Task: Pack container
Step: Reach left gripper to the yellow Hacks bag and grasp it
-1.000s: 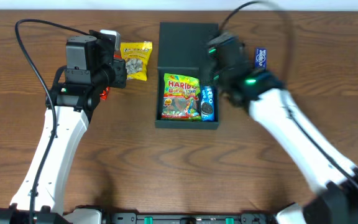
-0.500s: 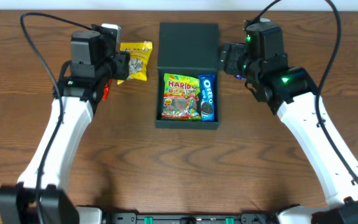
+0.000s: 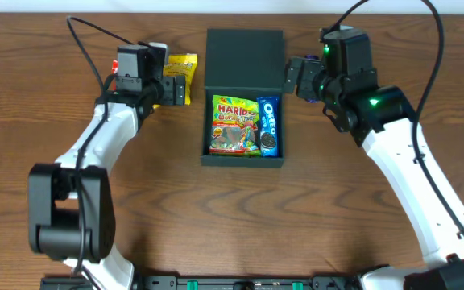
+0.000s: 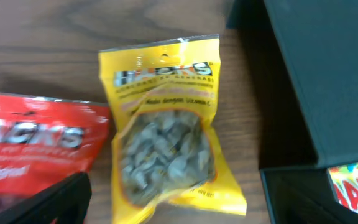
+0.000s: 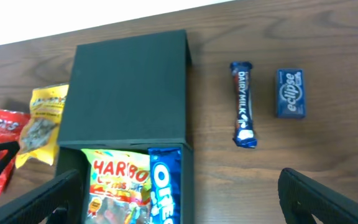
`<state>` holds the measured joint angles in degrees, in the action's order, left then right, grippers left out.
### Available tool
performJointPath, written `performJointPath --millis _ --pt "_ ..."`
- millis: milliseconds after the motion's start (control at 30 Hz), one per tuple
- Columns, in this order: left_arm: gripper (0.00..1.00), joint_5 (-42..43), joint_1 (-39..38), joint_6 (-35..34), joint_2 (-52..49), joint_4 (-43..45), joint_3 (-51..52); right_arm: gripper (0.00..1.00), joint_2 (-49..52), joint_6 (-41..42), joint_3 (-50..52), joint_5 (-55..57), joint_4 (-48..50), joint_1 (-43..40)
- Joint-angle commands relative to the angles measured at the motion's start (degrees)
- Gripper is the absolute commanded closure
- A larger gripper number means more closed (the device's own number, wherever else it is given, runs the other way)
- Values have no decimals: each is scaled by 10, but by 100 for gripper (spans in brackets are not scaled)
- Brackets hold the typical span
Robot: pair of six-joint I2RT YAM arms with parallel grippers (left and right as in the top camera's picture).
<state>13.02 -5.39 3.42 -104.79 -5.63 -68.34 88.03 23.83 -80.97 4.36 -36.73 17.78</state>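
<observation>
Container [image 3: 242,160] open above (lid [image 3: 244,56] back); Haribo bag [image 3: 234,125], Oreo pack [image 3: 269,127] cover floor.

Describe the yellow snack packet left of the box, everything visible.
The yellow packet is a glossy plastic pouch, crimped at the top, with blurred dark lettering and a clear window showing pale wrapped sweets. Sealed and puffed, it lies flat on the wooden table. Its left edge meets a red packet; the open lid of the container sits close on its right.

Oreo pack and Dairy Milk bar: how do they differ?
The Oreo pack lies inside the container, beside the Haribo bag; the Dairy Milk bar lies outside on the table. The Oreo pack is bright blue, the Dairy Milk bar darker. Both are slim wrapped snacks.
</observation>
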Motion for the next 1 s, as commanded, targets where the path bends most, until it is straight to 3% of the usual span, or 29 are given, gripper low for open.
performJointPath --millis 0,467,767,900,967 --pt "8 36 1 2 -26 18 -12 1 -1 -8 -5 4 -4 -9" --pt "17 35 1 -24 -102 54 -12 1 -1 -8 -5 4 -7 -10" --pt "66 36 1 -24 -114 64 -12 1 -1 -8 -5 29 -19 -10" --pt "94 35 1 -44 -113 64 -12 1 -1 -8 -5 50 -21 -10" --pt "94 35 1 -58 -113 63 -12 1 -1 -8 -5 61 -21 -10"
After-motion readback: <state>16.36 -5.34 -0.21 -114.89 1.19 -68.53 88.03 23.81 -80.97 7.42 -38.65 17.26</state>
